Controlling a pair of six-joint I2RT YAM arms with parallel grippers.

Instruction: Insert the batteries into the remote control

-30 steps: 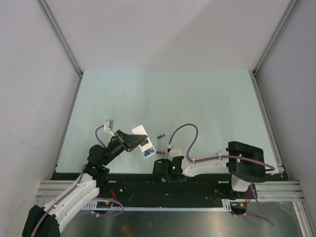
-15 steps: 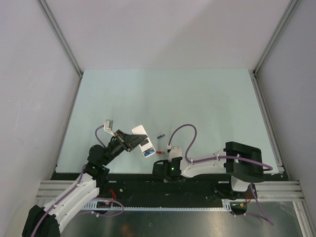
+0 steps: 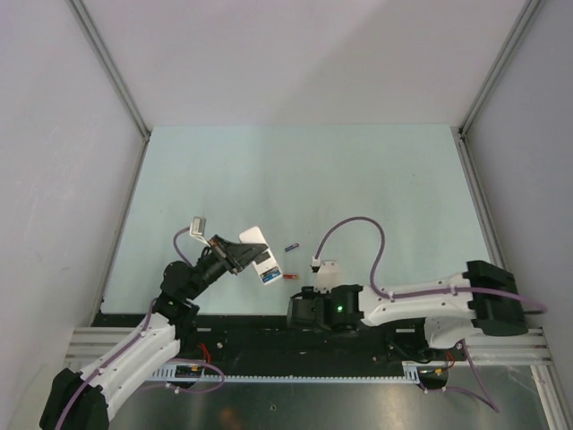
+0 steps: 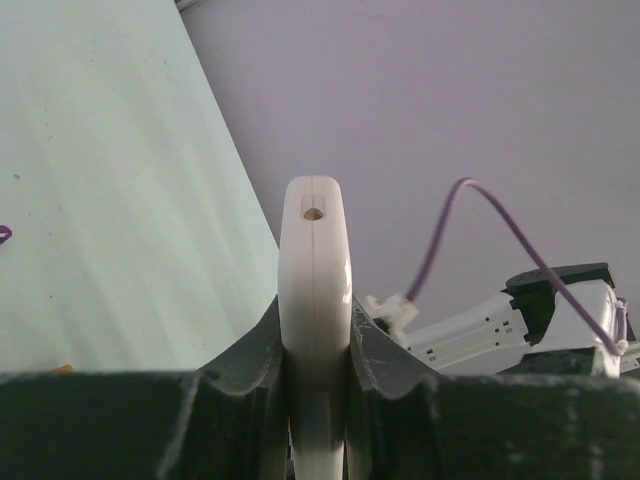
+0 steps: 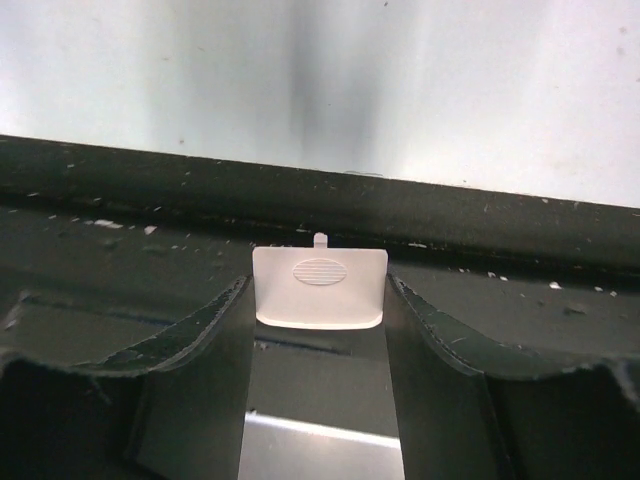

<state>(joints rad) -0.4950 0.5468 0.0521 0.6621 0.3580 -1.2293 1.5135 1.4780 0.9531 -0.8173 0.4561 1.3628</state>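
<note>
White remote control (image 4: pixel 315 250) is sitting clamped edge-on in the left gripper (image 4: pixel 315 325), steadied for closing up; the right gripper (image 5: pixel 318 300) is seemingly pinching its detached battery cover (image 5: pixel 320 288).

The remote control (image 4: pixel 314 270) (seen edge-on) is cut off by the bottom edge.
</note>
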